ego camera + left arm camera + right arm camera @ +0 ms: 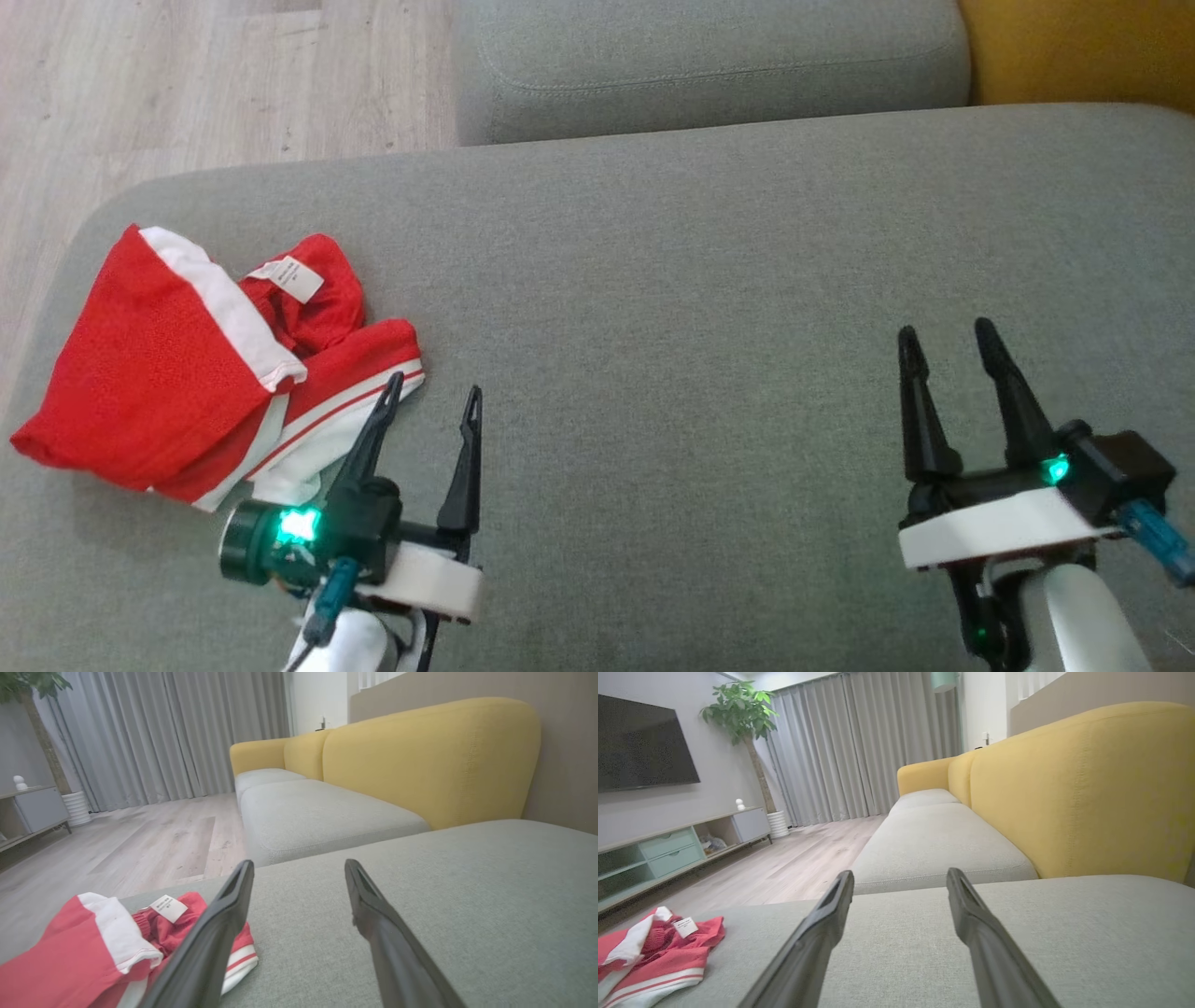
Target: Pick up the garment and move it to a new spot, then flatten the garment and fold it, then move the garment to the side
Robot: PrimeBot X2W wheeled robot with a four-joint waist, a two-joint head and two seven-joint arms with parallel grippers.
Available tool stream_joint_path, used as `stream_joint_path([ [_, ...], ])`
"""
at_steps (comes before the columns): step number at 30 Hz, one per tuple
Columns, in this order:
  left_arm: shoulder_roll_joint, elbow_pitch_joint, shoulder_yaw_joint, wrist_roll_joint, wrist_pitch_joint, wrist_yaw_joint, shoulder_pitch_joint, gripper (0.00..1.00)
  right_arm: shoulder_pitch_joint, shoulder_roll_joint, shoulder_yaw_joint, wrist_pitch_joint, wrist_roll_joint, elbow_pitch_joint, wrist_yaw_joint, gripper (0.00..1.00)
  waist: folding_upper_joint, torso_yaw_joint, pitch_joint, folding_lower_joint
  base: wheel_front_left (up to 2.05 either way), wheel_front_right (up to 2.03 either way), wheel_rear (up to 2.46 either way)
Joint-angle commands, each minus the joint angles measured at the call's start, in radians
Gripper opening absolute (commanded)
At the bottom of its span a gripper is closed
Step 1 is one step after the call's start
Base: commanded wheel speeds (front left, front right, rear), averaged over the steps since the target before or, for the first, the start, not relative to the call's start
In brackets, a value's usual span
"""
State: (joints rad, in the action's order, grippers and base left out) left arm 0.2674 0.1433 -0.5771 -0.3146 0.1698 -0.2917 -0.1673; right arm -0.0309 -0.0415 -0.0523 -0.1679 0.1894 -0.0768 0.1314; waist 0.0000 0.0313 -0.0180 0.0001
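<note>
- The left gripper (435, 384) has its two dark fingers spread wide apart with nothing between them. It sits at about 7 o'clock in the head view, fingers pointing toward 12.
- Its outer finger (372, 439) overlaps the striped hem of the garment (159, 373). Whether it touches the cloth cannot be told.
- The right gripper (946, 329) also has its fingers wide apart and empty. It is at about 4 o'clock in the head view, over bare grey fabric and well apart from the garment.
- The garment is red with white bands, crumpled and partly doubled over itself. It lies at 9 o'clock in the head view, near the rounded left corner of the grey seat cushion (700, 280), at about 10 o'clock from the left gripper.
- A white label (287, 278) lies face up on the garment's upper folds.
- A second grey cushion (709, 65) sits at 12 o'clock, with a yellow backrest (1074, 47) at 1 o'clock and pale wood floor (187, 84) at 11 o'clock.
- In the right wrist view, grey curtains (859, 751) hang at 12 o'clock, with a potted plant (738, 714), a dark screen (640, 751) and a low cabinet (668, 849) toward 10 o'clock.
</note>
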Motion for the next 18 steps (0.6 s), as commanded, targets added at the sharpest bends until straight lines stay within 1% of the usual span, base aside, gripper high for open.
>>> stream_joint_path([
  [1, 0.025, -0.026, 0.013, 0.029, 0.015, -0.015, -0.059, 1.00, -0.029, -0.007, -0.027, -0.017, -0.030, 0.048, -0.001, 1.00, 0.0000, 0.002, -0.001, -0.0001, 0.00, 0.00, 0.00],
  [4, 0.017, -0.047, 0.018, 0.008, 0.024, -0.031, -0.056, 1.00, -0.027, -0.008, -0.031, -0.026, -0.049, 0.047, -0.001, 1.00, 0.0000, 0.003, -0.002, -0.0001, 0.00, 0.00, 0.00],
  [6, -0.001, -0.093, 0.038, -0.035, 0.030, -0.018, -0.044, 1.00, -0.025, -0.008, -0.032, -0.032, -0.048, 0.045, -0.001, 1.00, 0.0000, 0.003, -0.003, -0.0001, 0.00, 0.00, 0.00],
  [8, -0.017, -0.121, 0.076, -0.079, 0.036, 0.008, -0.023, 1.00, -0.022, -0.008, -0.036, -0.038, -0.045, 0.040, -0.001, 1.00, 0.0000, 0.003, -0.003, -0.0001, 0.00, 0.00, 0.00],
  [12, -0.048, -0.130, 0.159, -0.110, 0.048, 0.063, 0.019, 1.00, -0.017, -0.008, -0.041, -0.050, -0.031, 0.024, -0.001, 1.00, 0.0000, 0.004, -0.002, -0.0001, 0.00, 0.00, 0.00],
  [15, -0.073, -0.104, 0.208, -0.110, 0.056, 0.112, 0.047, 1.00, -0.014, -0.008, -0.040, -0.059, 0.003, 0.013, -0.001, 1.00, 0.0000, 0.006, -0.001, -0.0001, 0.00, 0.00, 0.00],
  [18, -0.088, -0.047, 0.228, -0.082, 0.065, 0.154, 0.065, 1.00, -0.004, -0.008, -0.043, -0.068, 0.070, -0.027, -0.001, 1.00, 0.0000, 0.008, 0.002, -0.0001, 0.00, 0.00, 0.00],
])
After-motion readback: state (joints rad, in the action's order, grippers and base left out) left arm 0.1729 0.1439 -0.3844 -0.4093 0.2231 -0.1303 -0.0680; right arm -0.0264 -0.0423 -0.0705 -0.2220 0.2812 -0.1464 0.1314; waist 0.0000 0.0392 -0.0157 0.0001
